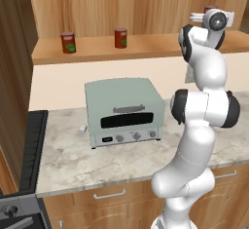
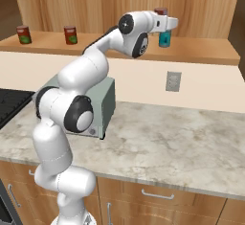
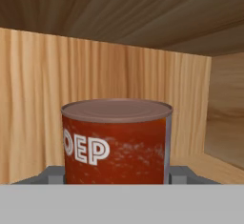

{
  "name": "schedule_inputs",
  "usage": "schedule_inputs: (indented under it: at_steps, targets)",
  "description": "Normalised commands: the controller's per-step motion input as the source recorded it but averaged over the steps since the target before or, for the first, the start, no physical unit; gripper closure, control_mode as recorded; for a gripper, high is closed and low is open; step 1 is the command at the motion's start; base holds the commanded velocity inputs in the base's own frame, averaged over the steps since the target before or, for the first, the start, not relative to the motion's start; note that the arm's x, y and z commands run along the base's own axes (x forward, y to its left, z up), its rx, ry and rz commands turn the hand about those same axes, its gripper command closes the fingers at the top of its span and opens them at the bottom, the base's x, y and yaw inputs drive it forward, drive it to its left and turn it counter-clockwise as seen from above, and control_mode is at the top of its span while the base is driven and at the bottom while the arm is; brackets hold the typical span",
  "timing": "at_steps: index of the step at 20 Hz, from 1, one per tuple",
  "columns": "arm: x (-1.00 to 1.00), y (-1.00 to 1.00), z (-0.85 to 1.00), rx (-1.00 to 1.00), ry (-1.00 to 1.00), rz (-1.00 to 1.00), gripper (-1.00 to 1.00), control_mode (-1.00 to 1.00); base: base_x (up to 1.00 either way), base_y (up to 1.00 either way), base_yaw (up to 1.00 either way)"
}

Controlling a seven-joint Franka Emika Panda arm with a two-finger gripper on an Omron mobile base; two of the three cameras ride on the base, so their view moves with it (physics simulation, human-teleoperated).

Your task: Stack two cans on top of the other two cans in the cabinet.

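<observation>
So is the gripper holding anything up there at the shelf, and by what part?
Yes: the gripper holds a red can by its sides, low on the body, above the teal can in the cabinet.

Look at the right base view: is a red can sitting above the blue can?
Yes: a red can sits right above the blue can, at the hand.

Glossy white rounded arm (image 2: 86,75) with dark joints.
</observation>
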Motion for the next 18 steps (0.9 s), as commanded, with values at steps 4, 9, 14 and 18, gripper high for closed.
schedule_inputs:
  at_steps: [4, 9, 14, 18]
  targets:
    - [0.26, -0.04, -0.01, 0.00, 0.02, 0.00, 1.00, -1.00, 0.00, 0.00, 0.00]
    - [0.22, -0.12, -0.01, 0.00, 0.01, 0.00, 1.00, -1.00, 0.00, 0.00, 0.00]
    - [0.23, -0.17, -0.06, 0.00, 0.00, 0.00, 1.00, -1.00, 0.00, 0.00, 0.00]
    - [0.23, -0.14, -0.04, 0.00, 0.01, 0.00, 1.00, -1.00, 0.00, 0.00, 0.00]
